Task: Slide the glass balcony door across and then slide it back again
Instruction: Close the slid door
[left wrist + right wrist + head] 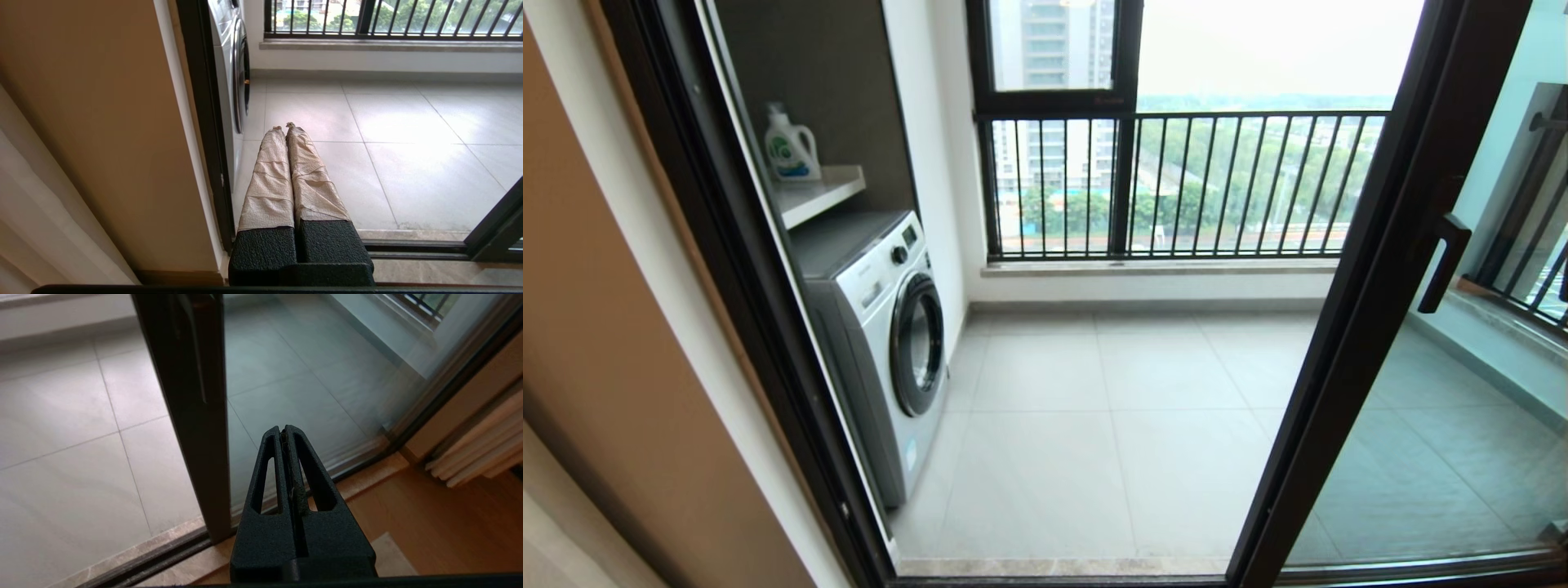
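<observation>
So the left gripper point(284, 126), with its two long fingers point(269, 179) wrapped in crinkly beige tape, has them pressed together on nothing; it hangs low at the left end of the doorway, just beside the dark door jamb point(202, 122), tips toward the grey tiled balcony floor point(408, 155); the right gripper point(284, 430) has its black slotted fingers point(314, 473) closed flat against each other too, also holding nothing; it sits on the indoor side over the wooden floor point(449, 522), near the bottom of the door's upright edge but not touching it.

The tall clear glass balcony door in its dark brown-black metal frame point(1372, 269) stands at the right, black bar handle point(1444, 263) facing the room (neither arm shows in the head view); the opening left of it is wide; through it there's a white front-loading washing machine point(890, 327) on the left, a white detergent jug point(791, 147) on a shelf above, and black railing bars point(1217, 180) at the far side.
</observation>
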